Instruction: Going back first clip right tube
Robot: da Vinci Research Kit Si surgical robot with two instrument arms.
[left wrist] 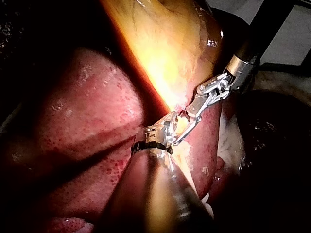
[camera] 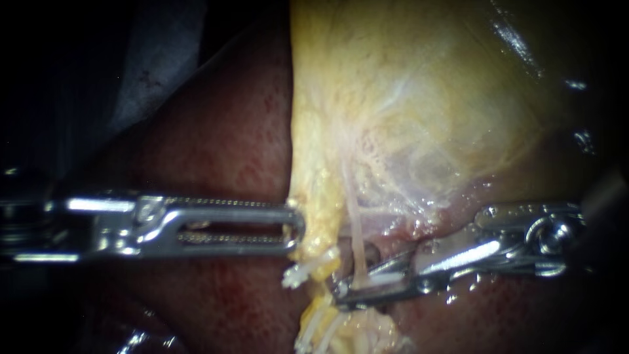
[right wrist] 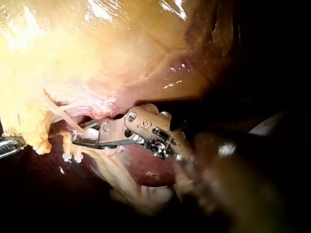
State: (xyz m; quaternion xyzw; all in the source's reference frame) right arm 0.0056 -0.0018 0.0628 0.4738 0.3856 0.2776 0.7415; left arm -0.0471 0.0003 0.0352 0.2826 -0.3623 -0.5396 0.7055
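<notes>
Endoscope view: left instrument [camera: 295, 226] lies level across the liver [camera: 216, 144]. Its pincer is pressed together on the yellow tissue [camera: 316, 219] at the gallbladder [camera: 426, 98] edge. Right instrument [camera: 354, 286] slants in low, its pincer spread astride the right tube [camera: 357, 246]. A white clip [camera: 383, 278] lies between its jaws at the tube.

Left wrist view: left instrument [left wrist: 167, 130] meets the right instrument [left wrist: 182, 136] tip to tip, at an angle.

Right wrist view: right instrument [right wrist: 75, 137] is spread about the white clip [right wrist: 90, 132] and the right tube [right wrist: 60, 112].

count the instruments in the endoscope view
2. The left instrument comes in from the left, tip at the yellow tissue edge; the right instrument from the right, tip at a thin tube. No others show.
</notes>
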